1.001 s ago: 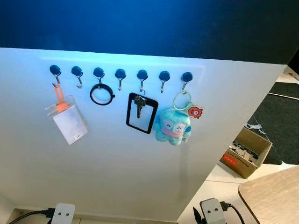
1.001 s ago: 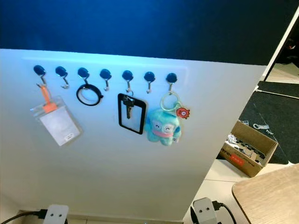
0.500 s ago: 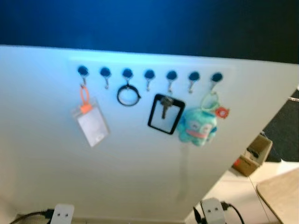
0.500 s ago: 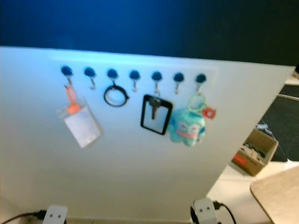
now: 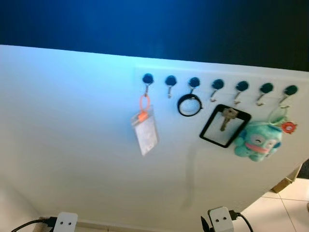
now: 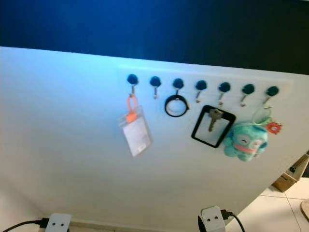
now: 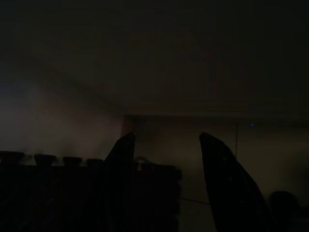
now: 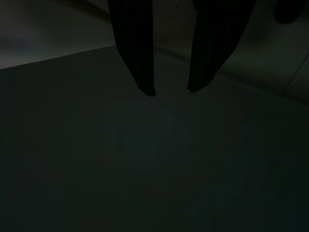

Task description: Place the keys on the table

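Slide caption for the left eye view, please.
Silver key on black rectangular frame hangs from blue wall hooks, beside teal plush keychain.

wall (image 5: 72, 145): white, dark blue above
hooks (image 5: 217, 84): dark blue knobs
badge holder (image 5: 145, 133): clear, orange strap
ring (image 5: 189, 104): black
key (image 5: 226, 117): silver, black frame
plush (image 5: 257, 141): teal, pink mouth

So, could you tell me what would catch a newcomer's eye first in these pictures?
A row of blue hooks runs along the white wall. The turquoise plush toy hangs at the robot's right end, beside a key in a black frame, while an orange-clipped badge holder dangles at the left end.
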Controlling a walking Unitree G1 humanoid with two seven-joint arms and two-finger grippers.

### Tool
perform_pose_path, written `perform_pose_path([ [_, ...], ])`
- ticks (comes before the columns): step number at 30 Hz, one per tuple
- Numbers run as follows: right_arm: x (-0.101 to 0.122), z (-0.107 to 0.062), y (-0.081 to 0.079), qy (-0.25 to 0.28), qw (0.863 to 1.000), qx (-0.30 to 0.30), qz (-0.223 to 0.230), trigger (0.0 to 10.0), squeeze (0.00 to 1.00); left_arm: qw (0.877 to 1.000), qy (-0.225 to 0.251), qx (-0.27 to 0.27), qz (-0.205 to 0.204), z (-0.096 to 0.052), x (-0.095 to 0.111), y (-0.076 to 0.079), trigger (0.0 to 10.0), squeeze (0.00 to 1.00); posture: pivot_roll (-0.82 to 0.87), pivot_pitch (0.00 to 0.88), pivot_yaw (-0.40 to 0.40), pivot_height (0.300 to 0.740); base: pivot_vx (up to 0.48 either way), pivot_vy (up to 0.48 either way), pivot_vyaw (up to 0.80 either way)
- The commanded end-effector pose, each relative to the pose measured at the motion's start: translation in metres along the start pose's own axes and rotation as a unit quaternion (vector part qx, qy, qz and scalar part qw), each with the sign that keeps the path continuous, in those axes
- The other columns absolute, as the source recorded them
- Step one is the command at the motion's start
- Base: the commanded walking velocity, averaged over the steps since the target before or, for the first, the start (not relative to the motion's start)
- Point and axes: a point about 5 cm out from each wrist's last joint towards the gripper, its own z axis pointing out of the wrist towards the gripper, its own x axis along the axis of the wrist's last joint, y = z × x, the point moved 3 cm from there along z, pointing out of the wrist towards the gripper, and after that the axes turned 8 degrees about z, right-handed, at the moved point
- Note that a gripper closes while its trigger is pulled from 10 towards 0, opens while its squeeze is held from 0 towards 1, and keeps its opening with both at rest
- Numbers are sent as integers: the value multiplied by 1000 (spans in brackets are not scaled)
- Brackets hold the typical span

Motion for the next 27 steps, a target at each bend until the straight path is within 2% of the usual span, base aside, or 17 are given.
perform_pose_path([
  [1, -6, -5, 4, -9, 1000, -6, -3, 10000, 0, 1000, -10, -7, 4, -5, -8, 4, 10000, 0, 66, 120, -17, 740, 0, 0, 0],
  [4, -6, -5, 4, -9, 1000, -5, -3, 10000, 0, 1000, 9, 5, 4, -6, -1, -3, 10000, 0, 67, 121, -16, 740, 0, 0, 0],
  [6, -6, -6, 4, -7, 1000, -5, -4, 10000, 0, 998, 62, 20, 8, -9, 22, -13, 10000, 0, 67, 121, -16, 740, 0, 0, 0],
  [8, -5, -6, 4, -6, 1000, -5, -4, 10000, 0, 997, 76, 24, 9, -10, 28, -16, 10000, 0, 67, 121, -16, 740, 0, 0, 0],
  [10, -7, -8, 5, -8, 1000, -3, -5, 10000, 0, 985, 156, 72, -17, -15, 79, -37, 10000, 0, 85, 128, -30, 740, 0, 0, 0],
  [11, -8, -8, 4, -9, 1000, 0, -7, 10000, 0, 974, 203, 97, -33, -21, 111, -52, 10000, 0, 89, 129, -34, 740, 0, 0, 0],
  [12, -8, -9, 4, -10, 1000, 3, -8, 10000, 0, 965, 233, 112, -43, -27, 131, -61, 10000, 0, 89, 129, -37, 740, 0, 0, 0],
  [13, -8, -9, 4, -10, 1000, 3, -8, 10000, 0, 965, 233, 112, -43, -27, 131, -61, 10000, 0, 89, 129, -37, 740, 0, 0, 0],
  [15, -7, -8, 3, -10, 1000, 8, -10, 10000, 0, 950, 283, 116, -65, -39, 164, -78, 10000, 0, 98, 128, -41, 740, 0, 0, 0],
  [17, -6, -7, 2, -8, 1000, 10, -11, 10000, 0, 943, 312, 85, -82, -52, 180, -84, 10000, 0, 101, 131, -41, 740, 0, 0, 0],
  [18, -6, -7, 2, -8, 1000, 10, -11, 10000, 0, 943, 312, 85, -82, -52, 180, -84, 10000, 0, 101, 131, -41, 740, 0, 0, 0],
  [19, -4, -5, 3, -6, 1000, 12, -12, 10000, 0, 936, 342, -4, -79, -77, 187, -81, 10000, 0, 104, 130, -44, 740, 0, 0, 0],
  [20, -4, -5, 3, -6, 1000, 12, -13, 10000, 0, 934, 349, -40, -69, -90, 187, -79, 10000, 0, 119, 136, -46, 740, 0, 0, 0],
  [22, -3, -4, 4, -6, 1000, 13, -13, 10000, 0, 933, 349, -60, -63, -99, 186, -78, 10000, 0, 119, 136, -46, 740, 0, 0, 0],
  [24, -4, -5, 5, -8, 1000, 17, -17, 10000, 0, 934, 353, -51, -28, -117, 183, -83, 10000, 0, 144, 147, -52, 740, 0, 0, 0],
  [25, -4, -5, 6, -10, 1000, 21, -20, 10000, 0, 935, 355, -8, -3, -130, 185, -91, 10000, 0, 160, 156, -58, 740, 0, 0, 0],
  [27, -4, -4, 6, -12, 999, 22, -21, 10000, 0, 933, 358, 21, 3, -135, 187, -96, 10000, 0, 166, 155, -61, 740, 0, 0, 0],
])
